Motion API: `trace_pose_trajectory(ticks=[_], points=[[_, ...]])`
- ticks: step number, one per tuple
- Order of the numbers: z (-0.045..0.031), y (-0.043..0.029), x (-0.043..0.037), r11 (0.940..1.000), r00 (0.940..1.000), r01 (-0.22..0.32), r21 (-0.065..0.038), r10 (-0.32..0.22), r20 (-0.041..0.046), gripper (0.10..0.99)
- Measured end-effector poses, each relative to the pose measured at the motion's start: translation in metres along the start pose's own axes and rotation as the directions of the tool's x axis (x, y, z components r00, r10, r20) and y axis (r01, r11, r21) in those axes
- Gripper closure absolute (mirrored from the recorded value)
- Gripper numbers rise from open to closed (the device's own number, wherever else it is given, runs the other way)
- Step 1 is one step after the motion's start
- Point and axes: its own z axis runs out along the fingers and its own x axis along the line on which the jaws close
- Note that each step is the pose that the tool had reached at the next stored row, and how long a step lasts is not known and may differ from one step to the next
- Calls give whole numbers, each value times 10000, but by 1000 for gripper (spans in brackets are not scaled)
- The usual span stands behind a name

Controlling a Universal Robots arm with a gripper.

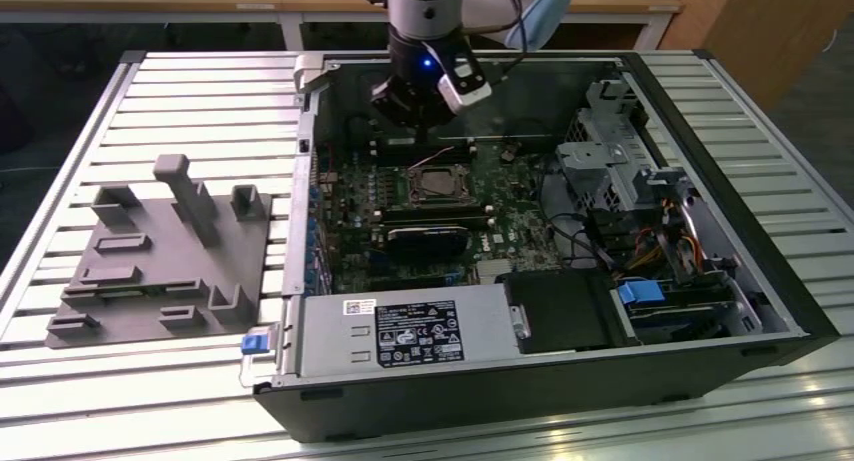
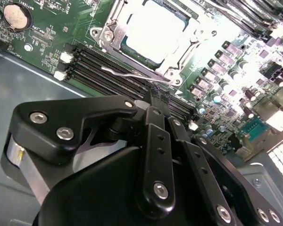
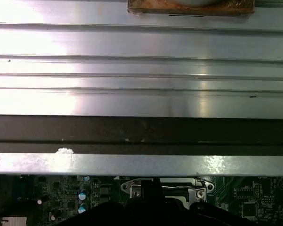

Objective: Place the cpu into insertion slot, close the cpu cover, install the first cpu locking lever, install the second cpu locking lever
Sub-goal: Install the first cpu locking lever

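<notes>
"Silvery cpu (image 2: pixel 153 28) is sitting in its slot, under the cpu cover (image 2: pixel 108 34)."

"The claw (image 2: pixel 151 96) is pinching shut beside the thin lever (image 2: pixel 132 74). I'm worrying it slips off and scrapes the board (image 2: pixel 47 28)."

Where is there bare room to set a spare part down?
Bare slats on the exterior view's left, on the far and near sides of the grey fixture. Crowded inside the case, where the gripper hangs near the cpu.
</notes>
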Motion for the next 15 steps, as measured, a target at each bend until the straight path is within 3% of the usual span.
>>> trace_pose_trajectory(ticks=[7, 8, 9, 15], points=[[42, 27, -34, 10000, 10000, -2, -1, 2, 2, 980], [72, 38, -59, 10000, 10000, -1, 1, 1, -1, 980], [186, 32, -148, 10000, 10000, -1, 5, 1, -3, 980], [154, 35, -149, 10000, 10000, -1, -2, 1, 2, 980]])
